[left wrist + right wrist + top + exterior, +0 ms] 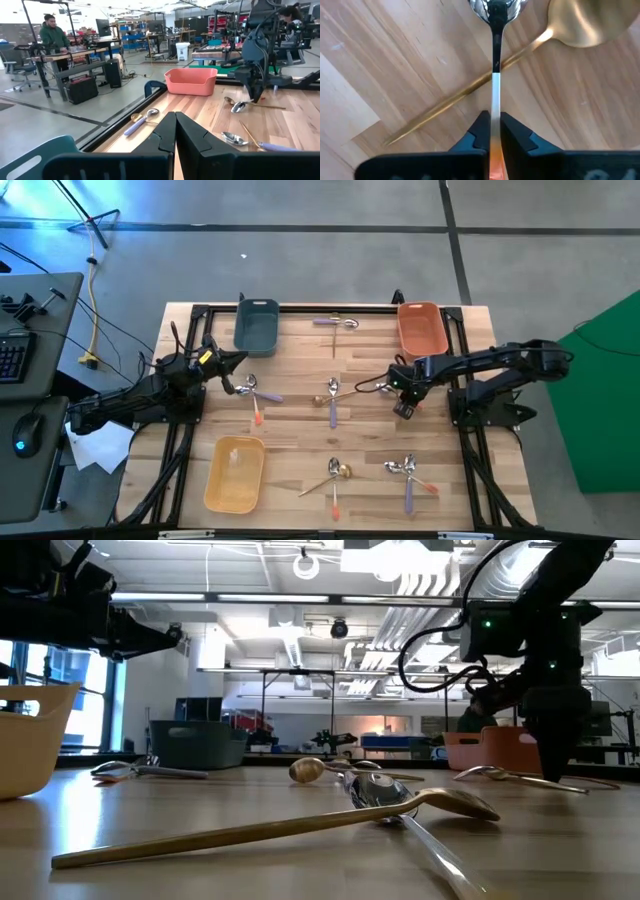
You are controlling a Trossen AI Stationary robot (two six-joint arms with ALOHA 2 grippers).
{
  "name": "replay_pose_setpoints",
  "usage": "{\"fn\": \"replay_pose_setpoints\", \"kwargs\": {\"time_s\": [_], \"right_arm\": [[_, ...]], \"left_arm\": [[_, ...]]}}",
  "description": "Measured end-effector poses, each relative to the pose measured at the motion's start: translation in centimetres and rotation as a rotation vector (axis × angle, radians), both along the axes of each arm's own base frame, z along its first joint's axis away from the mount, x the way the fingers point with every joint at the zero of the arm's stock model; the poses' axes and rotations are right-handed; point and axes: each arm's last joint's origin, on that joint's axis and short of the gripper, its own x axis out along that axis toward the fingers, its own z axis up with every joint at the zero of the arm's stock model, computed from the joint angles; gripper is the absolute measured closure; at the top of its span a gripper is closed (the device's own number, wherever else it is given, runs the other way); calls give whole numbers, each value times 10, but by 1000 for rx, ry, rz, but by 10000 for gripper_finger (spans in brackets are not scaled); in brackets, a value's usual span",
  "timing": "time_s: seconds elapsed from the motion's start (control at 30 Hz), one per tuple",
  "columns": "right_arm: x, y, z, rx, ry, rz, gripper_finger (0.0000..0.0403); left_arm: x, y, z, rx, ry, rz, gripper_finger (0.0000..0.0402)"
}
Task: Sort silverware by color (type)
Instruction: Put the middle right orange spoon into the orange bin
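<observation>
Right gripper [492, 131] low over surface [300, 420] beside orange bin [421, 328], fingers pinched on orange-handled spoon [494, 80]. Spoon's long axis runs straight out between fingers, bowl farthest, shaft crossing over gold spoon [520, 50]. Right arm nearest orange bin. Left gripper [232, 362] waits beside teal bin [257, 325], fingers pressed together, empty.

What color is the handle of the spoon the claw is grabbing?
Orange. The right claw pinches the spoon by its handle; the right wrist view shows it best.
</observation>
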Motion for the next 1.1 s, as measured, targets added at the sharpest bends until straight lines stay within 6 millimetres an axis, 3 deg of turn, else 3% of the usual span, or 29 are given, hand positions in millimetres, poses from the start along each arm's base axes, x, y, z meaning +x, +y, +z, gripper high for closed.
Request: {"fn": "replay_pose_setpoints", "kwargs": {"time_s": [0.2,0.33,0.47,0.63,0.8,0.93,1.1], "right_arm": [[9,-2,34,3,-88,-14,397],[24,-13,70,-9,-193,-48,394],[27,-37,112,-101,-212,-116,396],[7,-82,152,-234,-155,-269,395],[-22,-119,149,-218,-116,-303,395],[-45,-139,131,-191,-53,-348,395],[-58,-156,100,-126,8,-401,395]], "left_arm": [[0,0,0,0,0,0,401],[0,0,0,-1,0,0,401],[0,0,0,-4,-1,0,401],[0,0,0,-8,-4,-1,401],[0,0,0,-12,-6,-1,401],[0,0,0,-25,-12,-1,401],[0,0,0,-25,-12,-1,401]]}}
